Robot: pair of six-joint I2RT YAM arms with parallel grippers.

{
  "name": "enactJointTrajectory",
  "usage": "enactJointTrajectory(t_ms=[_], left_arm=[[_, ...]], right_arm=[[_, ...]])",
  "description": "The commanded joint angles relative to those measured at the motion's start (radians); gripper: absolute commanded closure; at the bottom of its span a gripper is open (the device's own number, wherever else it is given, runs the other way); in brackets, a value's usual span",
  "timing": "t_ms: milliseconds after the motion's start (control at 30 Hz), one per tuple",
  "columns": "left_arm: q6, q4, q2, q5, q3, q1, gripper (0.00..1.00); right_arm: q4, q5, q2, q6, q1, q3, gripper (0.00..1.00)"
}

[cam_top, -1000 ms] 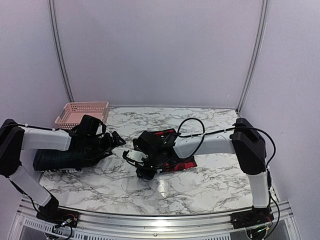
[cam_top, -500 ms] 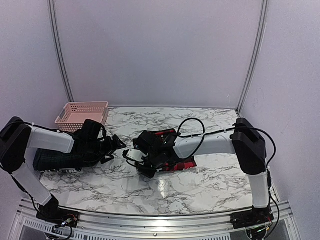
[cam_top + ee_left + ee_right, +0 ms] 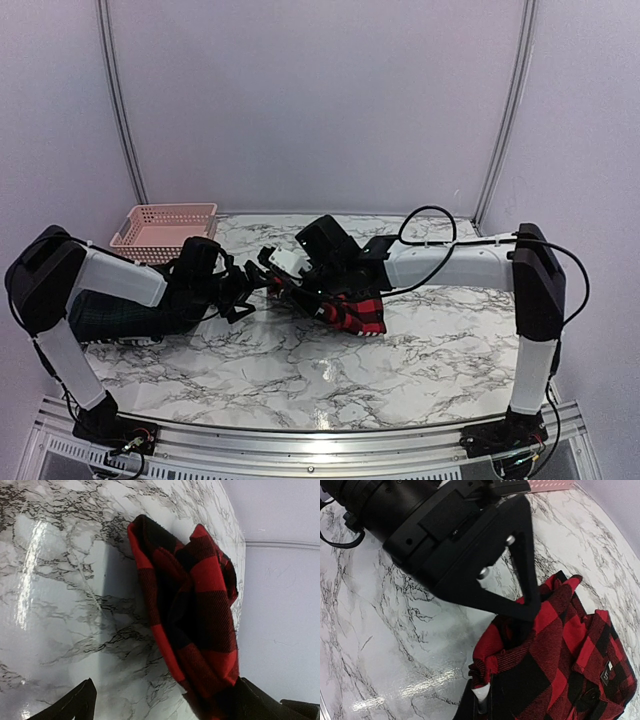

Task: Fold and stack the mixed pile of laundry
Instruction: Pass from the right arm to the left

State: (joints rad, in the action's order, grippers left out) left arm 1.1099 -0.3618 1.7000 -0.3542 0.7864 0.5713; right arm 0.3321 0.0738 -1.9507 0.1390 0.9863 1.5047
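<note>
The red-and-black checked shirt (image 3: 355, 312) is bunched at the table's middle, with one edge lifted. My right gripper (image 3: 297, 292) is shut on that edge; the right wrist view shows the gripper (image 3: 487, 702) pinching the shirt's (image 3: 560, 645) hem. My left gripper (image 3: 258, 288) is right beside it, open. In the left wrist view the shirt (image 3: 197, 615) lies between the wide-spread jaws of the gripper (image 3: 165, 697), against the right finger. A dark green plaid garment (image 3: 105, 318) lies folded at the left under my left arm. The navy and striped garments are out of view.
A pink lattice basket (image 3: 160, 225) stands at the back left corner. The table is white marble-patterned (image 3: 400, 370). My left gripper's black body (image 3: 445, 535) fills the top of the right wrist view, close above the shirt.
My right gripper has risen and swung back, lifting the shirt's edge so the shirt bunches. My left gripper has moved right, up to the lifted edge.
</note>
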Motion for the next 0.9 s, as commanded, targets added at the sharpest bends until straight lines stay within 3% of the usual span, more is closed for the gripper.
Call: enactJointTrajectory(t_ms=[0, 367, 467, 567, 767, 867], left_arm=[[0.099, -0.161, 0.041, -0.020, 0.019, 0.011, 0.01], [0.208, -0.278, 0.179, -0.054, 0.088, 0.045, 0.02], [0.236, -0.305, 0.219, -0.082, 0.115, 0.057, 0.11], [0.258, -0.334, 0.253, -0.119, 0.125, 0.059, 0.34], [0.230, -0.337, 0.239, -0.142, 0.124, 0.048, 0.99], [0.186, -0.247, 0.212, -0.128, 0.118, 0.042, 1.00]], right_arm=[[-0.036, 0.037, -0.005, -0.017, 0.006, 0.007, 1.00], [-0.043, 0.046, -0.027, -0.022, 0.012, 0.008, 1.00], [-0.041, 0.043, -0.034, -0.017, 0.012, 0.008, 1.00], [-0.040, 0.039, -0.035, -0.012, 0.014, -0.001, 1.00], [-0.051, 0.041, -0.015, -0.011, 0.017, -0.030, 1.00], [-0.047, 0.039, 0.009, -0.017, 0.020, -0.046, 0.89]])
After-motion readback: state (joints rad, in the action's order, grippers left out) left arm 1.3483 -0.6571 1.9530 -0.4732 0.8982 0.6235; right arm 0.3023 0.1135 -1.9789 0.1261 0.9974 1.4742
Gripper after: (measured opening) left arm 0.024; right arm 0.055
